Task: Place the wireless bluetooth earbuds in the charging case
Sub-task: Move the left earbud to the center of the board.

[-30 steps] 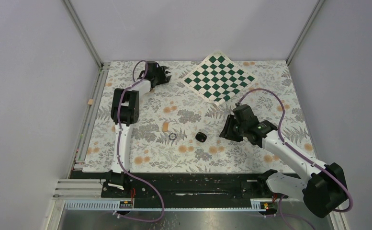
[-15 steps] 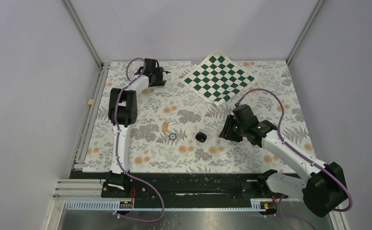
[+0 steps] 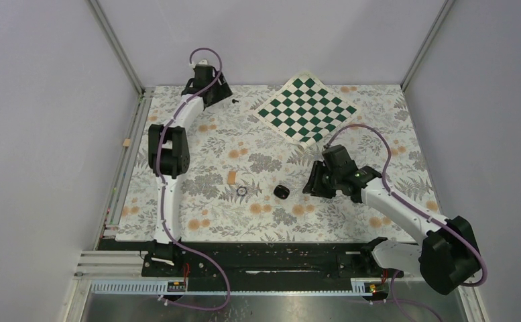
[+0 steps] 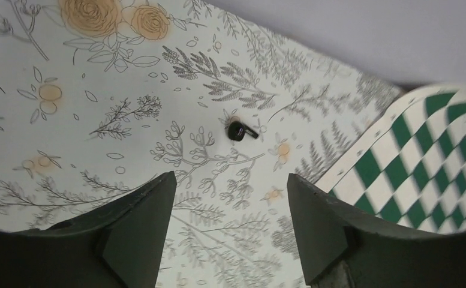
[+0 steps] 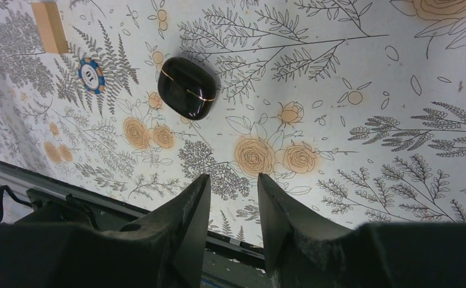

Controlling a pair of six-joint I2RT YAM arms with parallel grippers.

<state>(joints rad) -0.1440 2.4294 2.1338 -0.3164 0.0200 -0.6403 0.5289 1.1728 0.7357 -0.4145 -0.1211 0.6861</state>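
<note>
At the far left corner of the table (image 3: 271, 225), the left pincer (image 4: 230, 183) hangs above the flowered surface. Its two dark fingers (image 4: 139, 225) are spread wide, released, with nothing between them. One earbud (image 4: 240, 131), a tiny glossy black bud with a short stem, lies on the table just beyond the fingertips and touches neither. It is near the edge of the green-and-white checkered cloth (image 4: 434, 156), which lies flat along the far side of the table. The charging case (image 5: 185, 89) sits well apart from the earbud, near the middle of the table. It lies flat, and its lid looks shut, with a thin gold line marking the seam. The right pincer (image 5: 233, 180) is held low just to the right of the case and does not touch it. Its jaws stand a little apart and grip nothing. To the left of the case lies a blue poker chip (image 5: 91, 74) with a pale centre. A little past the chip is a small tan block (image 5: 49, 27). Case, chip and block are all separate from one another.
</note>
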